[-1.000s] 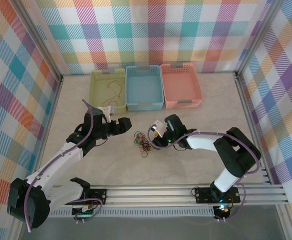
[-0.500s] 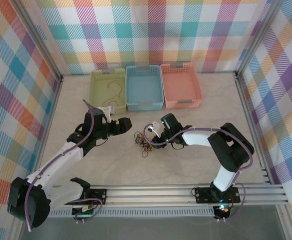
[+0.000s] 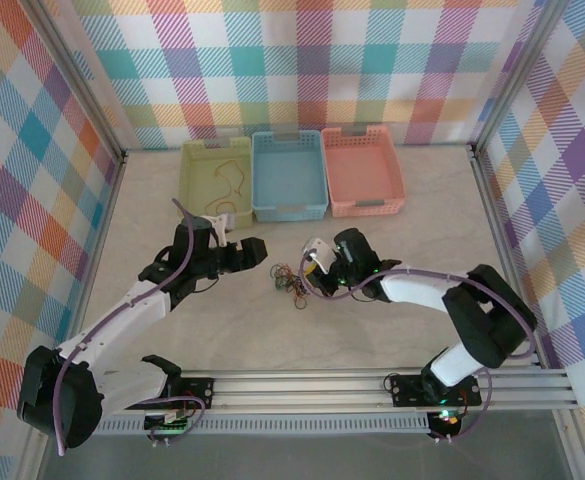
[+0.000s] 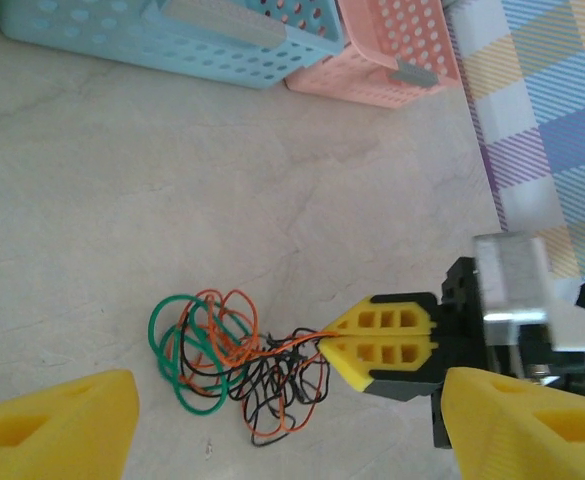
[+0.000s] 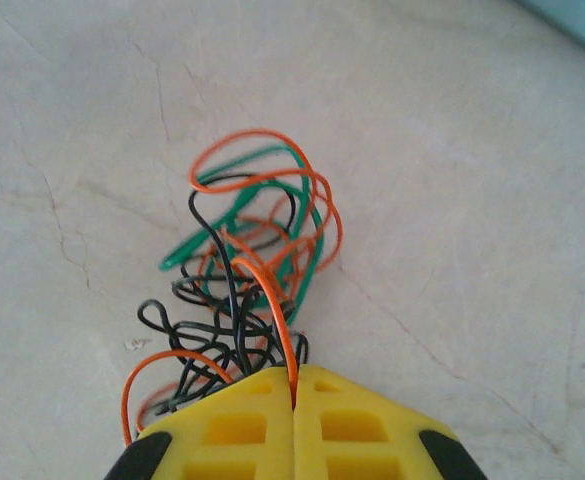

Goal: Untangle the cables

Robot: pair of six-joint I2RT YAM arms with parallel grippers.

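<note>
At the middle of the table [image 3: 422,215] the cables [image 5: 247,270] sit knotted, right gripper [image 5: 294,385] clamped on an orange strand [image 5: 272,290] (likely to tug it loose). Left gripper [image 3: 250,250] hovers spread wide beside them, probably to pin.

Robot lab cell (plaid walls [image 3: 302,60])

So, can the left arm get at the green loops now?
Probably yes: the open left gripper faces the green loops across bare table, and the right gripper pinches an orange wire on the far side.
</note>
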